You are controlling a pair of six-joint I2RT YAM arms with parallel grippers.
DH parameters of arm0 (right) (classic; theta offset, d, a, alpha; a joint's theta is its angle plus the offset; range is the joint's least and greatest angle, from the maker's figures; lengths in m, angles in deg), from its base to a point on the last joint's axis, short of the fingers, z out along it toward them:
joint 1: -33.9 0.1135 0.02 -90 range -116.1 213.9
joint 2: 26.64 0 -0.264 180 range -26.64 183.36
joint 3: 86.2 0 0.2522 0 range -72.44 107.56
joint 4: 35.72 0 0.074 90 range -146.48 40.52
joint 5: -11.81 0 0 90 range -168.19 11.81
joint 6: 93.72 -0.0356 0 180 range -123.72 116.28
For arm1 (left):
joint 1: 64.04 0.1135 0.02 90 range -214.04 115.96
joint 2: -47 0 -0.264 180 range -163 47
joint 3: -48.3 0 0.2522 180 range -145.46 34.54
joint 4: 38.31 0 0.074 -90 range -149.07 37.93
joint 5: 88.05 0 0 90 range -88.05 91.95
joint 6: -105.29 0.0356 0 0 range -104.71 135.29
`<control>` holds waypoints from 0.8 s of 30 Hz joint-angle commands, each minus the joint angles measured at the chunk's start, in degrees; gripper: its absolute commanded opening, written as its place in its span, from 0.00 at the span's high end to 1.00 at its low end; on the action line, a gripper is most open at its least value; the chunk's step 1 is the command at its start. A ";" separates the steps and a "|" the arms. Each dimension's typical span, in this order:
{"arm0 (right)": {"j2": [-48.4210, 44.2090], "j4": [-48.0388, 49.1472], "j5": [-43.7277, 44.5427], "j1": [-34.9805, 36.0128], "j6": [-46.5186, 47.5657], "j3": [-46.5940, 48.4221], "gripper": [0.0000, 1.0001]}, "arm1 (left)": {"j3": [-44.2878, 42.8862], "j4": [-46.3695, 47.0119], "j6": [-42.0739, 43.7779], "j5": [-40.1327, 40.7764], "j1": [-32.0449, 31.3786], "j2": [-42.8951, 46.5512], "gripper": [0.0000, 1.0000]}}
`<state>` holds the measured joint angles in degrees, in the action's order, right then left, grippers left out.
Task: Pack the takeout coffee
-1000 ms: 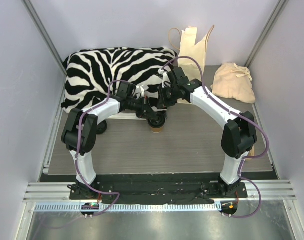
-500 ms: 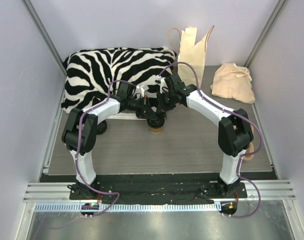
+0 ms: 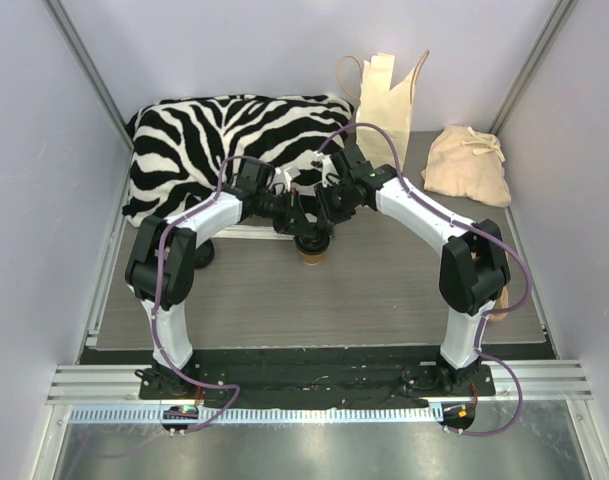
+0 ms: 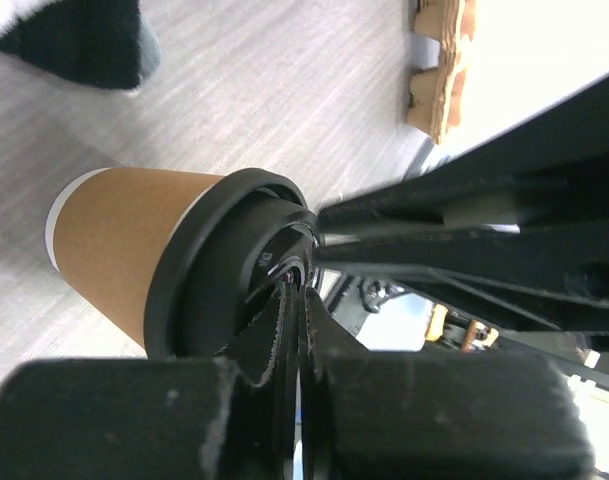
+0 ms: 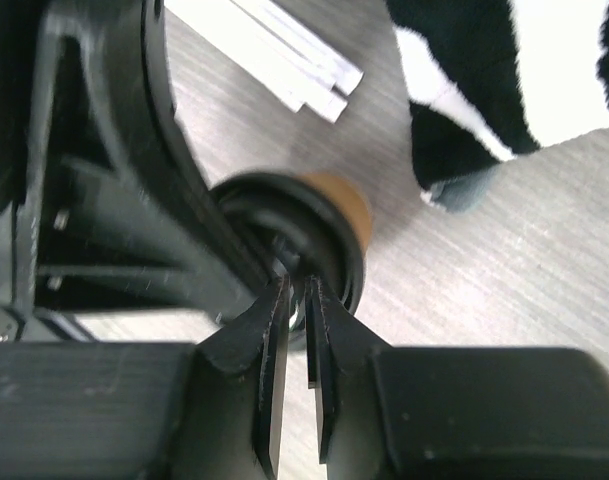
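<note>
The takeout coffee (image 3: 313, 256) is a brown paper cup standing mid-table with a black lid (image 3: 311, 242) on top. Both grippers meet over it. My left gripper (image 3: 301, 229) comes in from the left, shut, its tips resting on the lid's top. The left wrist view shows the cup's side (image 4: 119, 245), the lid (image 4: 219, 270) and my left gripper (image 4: 304, 290) with fingers pressed together. My right gripper (image 3: 323, 226) comes from the right. In its wrist view my right gripper (image 5: 296, 285) has a narrow gap between the jaws, tips at the lid's rim (image 5: 329, 225), brown cup wall (image 5: 346, 200) behind.
A zebra-striped cushion (image 3: 224, 140) lies at the back left, close behind the cup. A cream paper bag (image 3: 384, 90) stands at the back, with a beige cloth sack (image 3: 469, 165) to its right. A small brown object (image 3: 502, 298) peeks out behind the right arm's elbow.
The right gripper's jaws have parted slightly at the lid. The right arm's elbow has shifted a little. Cup and left gripper stay in place.
</note>
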<state>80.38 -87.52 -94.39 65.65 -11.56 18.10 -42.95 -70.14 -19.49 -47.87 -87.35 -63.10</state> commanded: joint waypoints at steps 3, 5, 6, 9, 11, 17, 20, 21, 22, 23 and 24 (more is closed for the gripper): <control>-6.47 -1.42 -4.00 -0.11 -1.13 -0.98 0.79 | -4.24 -2.05 1.39 3.67 -0.07 7.88 0.86; -7.00 -1.16 -4.45 -0.11 -1.65 -2.29 0.80 | -4.33 -3.81 2.52 5.69 -0.07 9.72 0.81; -7.18 -0.81 -4.88 -0.11 -1.83 -2.74 0.80 | -3.98 -5.39 3.05 7.35 0.02 11.56 0.79; -7.00 0.51 -5.59 -0.11 -2.62 -4.14 0.80 | -3.37 -10.73 7.51 13.48 0.11 14.64 0.73; -6.04 0.95 -6.03 -0.11 -2.80 -4.49 0.80 | -4.15 -14.17 10.51 17.81 -0.07 15.36 0.71; -3.49 2.53 -7.35 -0.28 -3.85 -5.11 0.81 | -8.02 -22.62 19.58 27.76 -2.17 13.17 0.69; -2.61 2.53 -7.44 -0.28 -3.94 -5.46 0.82 | -9.16 -23.24 21.16 30.04 -3.49 10.79 0.69; -2.43 2.53 -7.44 -0.46 -4.12 -5.64 0.82 | -9.51 -23.33 21.77 30.57 -3.84 10.44 0.69; -2.35 2.62 -7.44 -0.46 -4.12 -6.08 0.82 | -10.13 -23.24 22.73 31.01 -4.28 9.91 0.70; -2.00 2.54 -7.52 -0.55 -4.12 -6.25 0.83 | -10.48 -22.98 23.27 32.15 -4.90 9.65 0.71; -1.73 2.71 -7.44 -0.63 -4.12 -6.43 0.83 | -11.01 -22.98 23.53 32.68 -5.08 9.30 0.72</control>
<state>77.93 -86.78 -100.91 65.36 -14.90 12.62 -50.76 -91.12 -0.52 -19.94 -90.85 -52.48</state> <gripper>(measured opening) 0.178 0.296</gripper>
